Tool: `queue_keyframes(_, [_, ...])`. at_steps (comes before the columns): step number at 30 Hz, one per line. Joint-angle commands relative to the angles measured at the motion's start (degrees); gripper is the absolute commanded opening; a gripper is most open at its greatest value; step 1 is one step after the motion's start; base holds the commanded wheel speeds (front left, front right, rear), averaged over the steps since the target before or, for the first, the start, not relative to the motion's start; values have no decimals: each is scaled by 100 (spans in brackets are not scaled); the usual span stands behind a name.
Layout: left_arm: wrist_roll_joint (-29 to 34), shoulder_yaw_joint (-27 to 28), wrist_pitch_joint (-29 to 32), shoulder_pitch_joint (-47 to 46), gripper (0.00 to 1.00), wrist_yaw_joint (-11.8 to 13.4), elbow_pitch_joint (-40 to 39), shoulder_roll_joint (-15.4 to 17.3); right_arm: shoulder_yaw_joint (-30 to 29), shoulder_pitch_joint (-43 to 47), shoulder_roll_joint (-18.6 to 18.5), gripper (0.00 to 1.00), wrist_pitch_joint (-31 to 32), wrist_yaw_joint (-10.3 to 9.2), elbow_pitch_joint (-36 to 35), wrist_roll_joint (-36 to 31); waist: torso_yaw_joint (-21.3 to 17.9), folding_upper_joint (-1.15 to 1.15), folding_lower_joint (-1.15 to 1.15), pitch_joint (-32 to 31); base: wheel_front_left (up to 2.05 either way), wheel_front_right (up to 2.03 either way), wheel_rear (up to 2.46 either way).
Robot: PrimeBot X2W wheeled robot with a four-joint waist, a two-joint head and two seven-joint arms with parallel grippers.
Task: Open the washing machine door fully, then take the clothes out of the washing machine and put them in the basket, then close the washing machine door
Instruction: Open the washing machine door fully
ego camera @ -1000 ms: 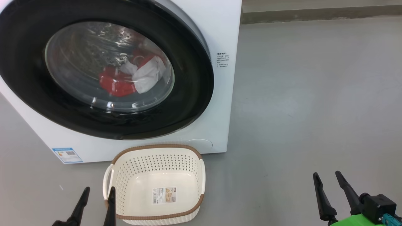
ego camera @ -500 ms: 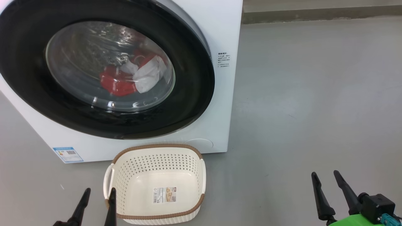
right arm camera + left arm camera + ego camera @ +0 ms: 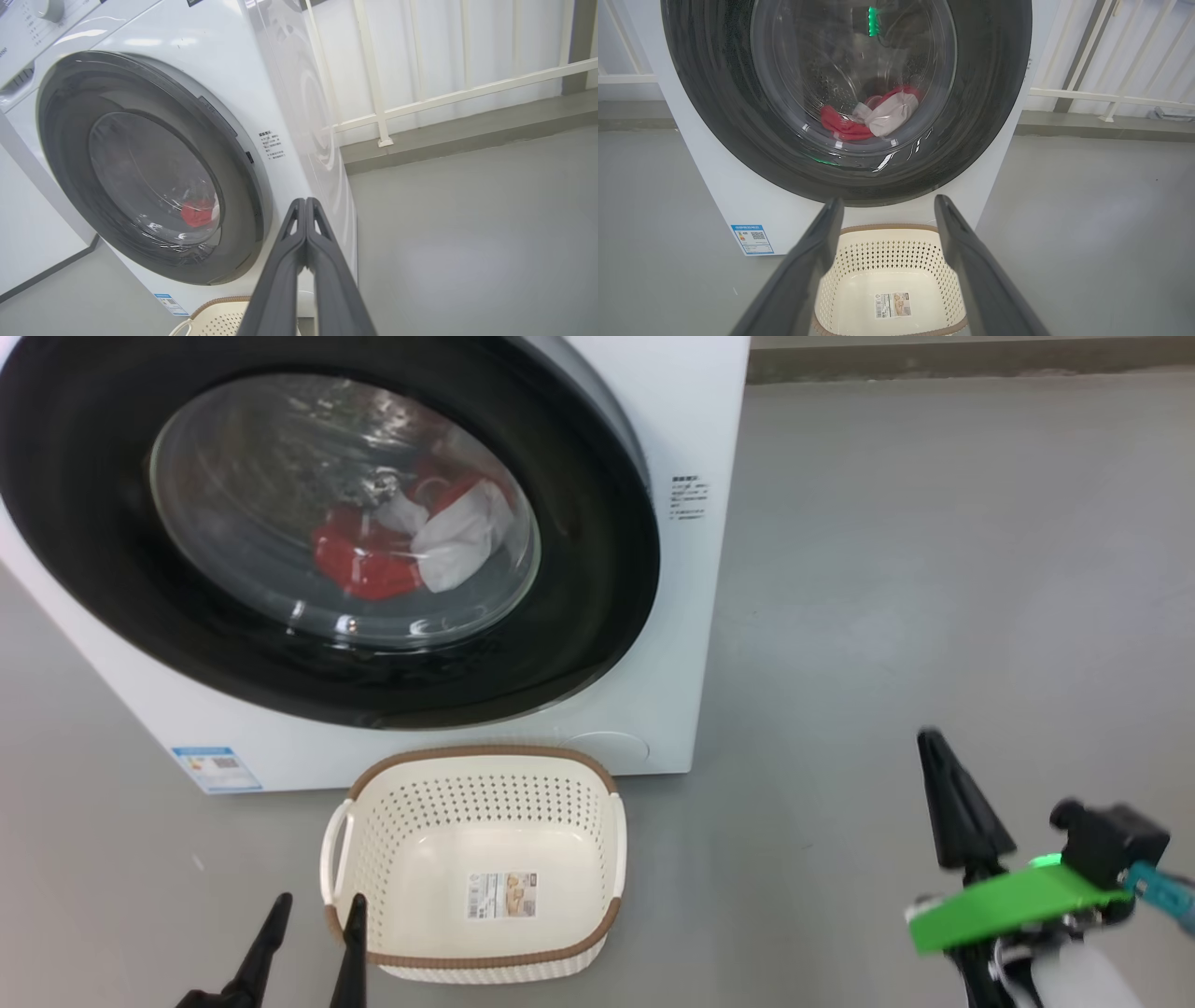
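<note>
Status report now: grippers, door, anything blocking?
Left gripper open, empty, beside basket. Right gripper shut, empty. Washing machine door closed, clothes inside. Nothing blocks the door.

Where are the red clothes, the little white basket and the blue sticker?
Bright red and white fabric clothes (image 3: pixel 369 565): head view, on the red part.
Cream-white perforated plastic basket (image 3: pixel 476 798): head view, on its back wall.
Small blue rectangular label (image 3: pixel 217 768): head view, on its middle.

The door is cut off at the head view's top and left edges; the right gripper, at its lower right, is blurred. The print and blue label cannot be read. In the right wrist view, the basket is cut by the bottom edge and partly hidden behind that gripper.
</note>
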Motion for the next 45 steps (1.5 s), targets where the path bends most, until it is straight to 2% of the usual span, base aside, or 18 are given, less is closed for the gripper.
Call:
queue_keyframes(1, [-75,147,-70,-138,100,-20,-164,25,174,-348,-71,0,-69,2,-103,148,76,0,0,65,0,0,0])
queue_keyframes(11, [-239,-86,-70,-412,100,-37,-249,25,501,-1749,-376,0,-69,2,196,1190,518,0,0,433,0,0,0])
queue_keyframes(20, [-355,-236,-70,-617,100,-49,-268,25,1225,-2863,-907,0,-22,2,619,2502,758,0,0,758,0,0,0])
queue_keyframes(27, [-386,-301,-70,-746,100,-58,-257,25,1628,-3512,-1172,0,182,2,793,3343,874,0,0,927,0,0,0])
queue_keyframes(35, [-424,-384,-70,-895,100,-70,-247,25,1967,-4202,-1419,0,1017,2,772,4752,1032,0,0,1176,0,0,0])
queue_keyframes(45, [-483,-489,-70,-1122,100,-82,-215,25,1705,-5003,-1687,0,2523,2,1042,6300,1279,0,0,1552,0,0,0])
